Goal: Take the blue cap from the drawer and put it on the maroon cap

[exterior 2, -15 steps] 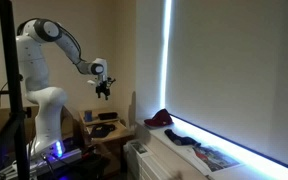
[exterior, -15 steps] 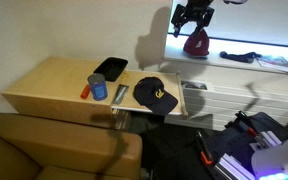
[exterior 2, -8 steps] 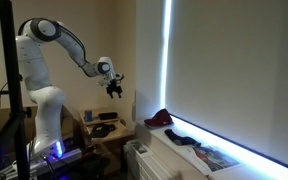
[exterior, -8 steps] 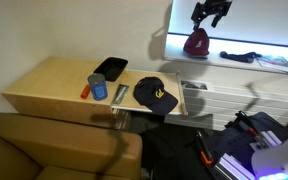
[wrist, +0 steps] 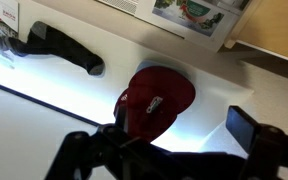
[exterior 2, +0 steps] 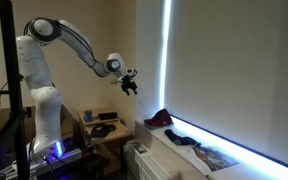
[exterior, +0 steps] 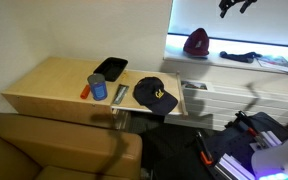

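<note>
High over the white ledge at the far right, the tool is held with its jaws spread and nothing between them. This is confirmed in the wrist view, where the maroon cap is seen directly below. The maroon cap rests on the ledge, well apart from the blue cap, which lies untouched, emblem outward, at the right end of the drawer tabletop. The step in hand is judged to be the reach for the blue cap. It is recommended that the tool be lowered squarely over the crown, with the jaws kept wide until the fabric is straddled, since soft cloth is likely to fold. The blue can and black tray to the left should be cleared.
</note>
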You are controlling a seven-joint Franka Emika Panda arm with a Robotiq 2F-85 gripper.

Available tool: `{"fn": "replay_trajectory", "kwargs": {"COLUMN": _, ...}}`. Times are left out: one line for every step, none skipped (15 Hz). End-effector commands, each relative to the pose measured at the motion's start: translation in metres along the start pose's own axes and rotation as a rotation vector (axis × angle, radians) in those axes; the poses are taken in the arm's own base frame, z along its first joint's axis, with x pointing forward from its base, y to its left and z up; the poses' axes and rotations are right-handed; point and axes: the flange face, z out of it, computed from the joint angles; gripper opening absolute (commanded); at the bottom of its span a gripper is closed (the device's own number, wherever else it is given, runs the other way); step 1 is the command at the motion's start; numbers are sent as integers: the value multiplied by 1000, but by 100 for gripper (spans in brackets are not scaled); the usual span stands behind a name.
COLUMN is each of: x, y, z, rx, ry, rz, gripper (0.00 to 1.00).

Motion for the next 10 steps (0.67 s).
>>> {"fn": "replay_trajectory", "kwargs": {"x": -10, "y": -10, "z": 14, "rx": 60, "ry": -68, "rz": 6, "gripper": 100}}
{"fn": "replay_trajectory", "kwargs": {"x": -23, "y": -29, "z": 20, "rx": 136, "ry": -101, "rz": 5, "gripper": 100}}
{"fn": "replay_trajectory", "kwargs": {"x": -34, "y": -44, "z": 21, "rx": 183, "ry": -126, "rz": 10, "gripper": 100}}
{"fn": "replay_trajectory", "kwargs": {"x": -46, "y": -63, "z": 17, "rx": 241, "ry": -145, "rz": -6, "gripper": 100}}
{"fn": "replay_trajectory", "kwargs": {"x": -53, "y": -81, "z": 17, "rx": 293, "ry": -170, "rz": -19, "gripper": 100}}
{"fn": "replay_trajectory", "kwargs": {"x": -58, "y": -105, "z": 18, "rx": 339, "ry": -204, "rz": -39, "gripper": 100}}
{"fn": "replay_trajectory", "kwargs": {"x": -65, "y": -127, "z": 17, "rx": 381, "ry": -237, "rz": -69, "gripper": 100}}
{"fn": "replay_trajectory", "kwargs": {"x": -68, "y": -147, "z": 14, "rx": 403, "ry": -253, "rz": -95, "gripper": 100}}
{"fn": "replay_trajectory", "kwargs": {"x": -59, "y": -159, "z": -2, "rx": 415, "ry": -218, "rz": -85, "gripper": 100}}
{"fn": "replay_trajectory", "kwargs": {"x": -58, "y": -145, "z": 15, "rx": 378, "ry": -230, "rz": -69, "gripper": 100}}
